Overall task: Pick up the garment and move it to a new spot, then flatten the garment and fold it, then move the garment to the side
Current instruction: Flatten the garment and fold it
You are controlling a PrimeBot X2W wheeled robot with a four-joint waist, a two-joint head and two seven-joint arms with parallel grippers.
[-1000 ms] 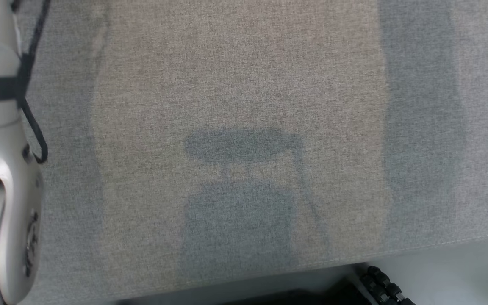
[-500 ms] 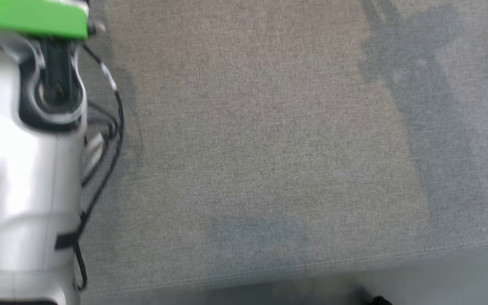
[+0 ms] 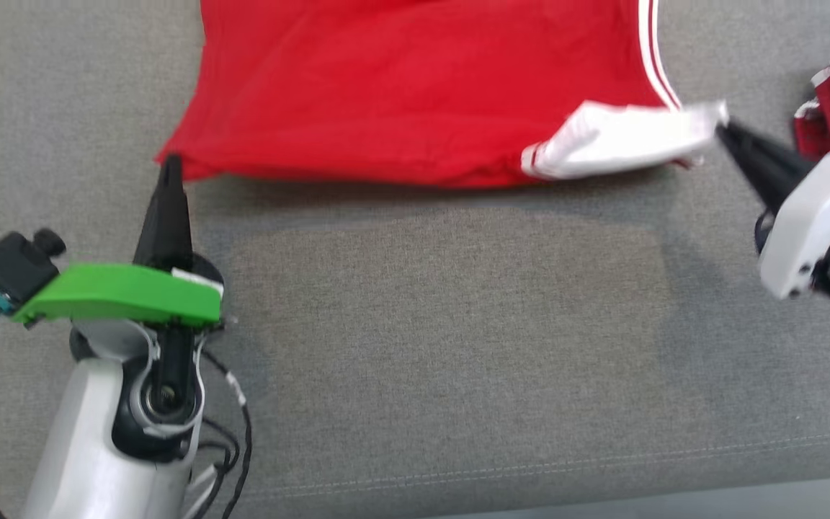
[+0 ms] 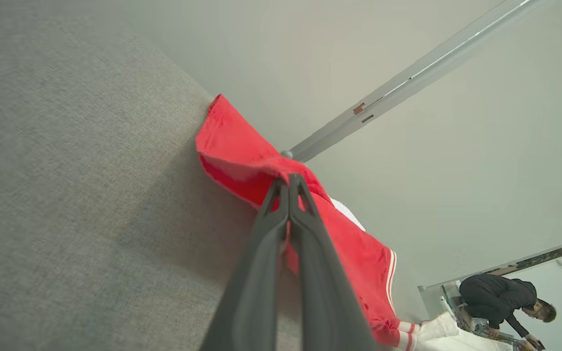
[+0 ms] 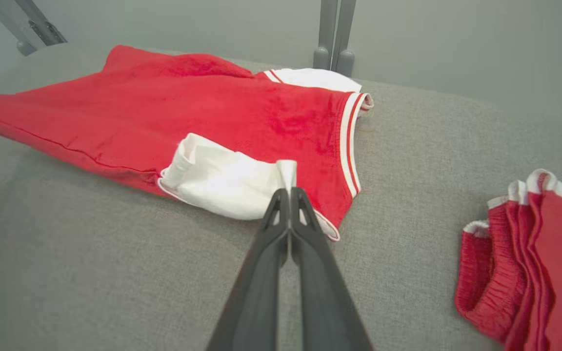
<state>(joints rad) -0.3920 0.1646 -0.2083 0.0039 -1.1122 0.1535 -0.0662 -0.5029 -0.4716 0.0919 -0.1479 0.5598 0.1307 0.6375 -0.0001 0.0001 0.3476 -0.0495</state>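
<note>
Nearest the robot, two arms are reaching over the grey fabric surface. The left arm is pointing straight ahead and the right arm is slanting in from the side. The left gripper is pinching the near left corner of the one red garment, fingers pressed together. The right gripper is likewise clamping its white sleeve. The garment is lying spread between them. One red-and-white bundle is sitting just to its right. Farther off, one person is bending over.
</note>
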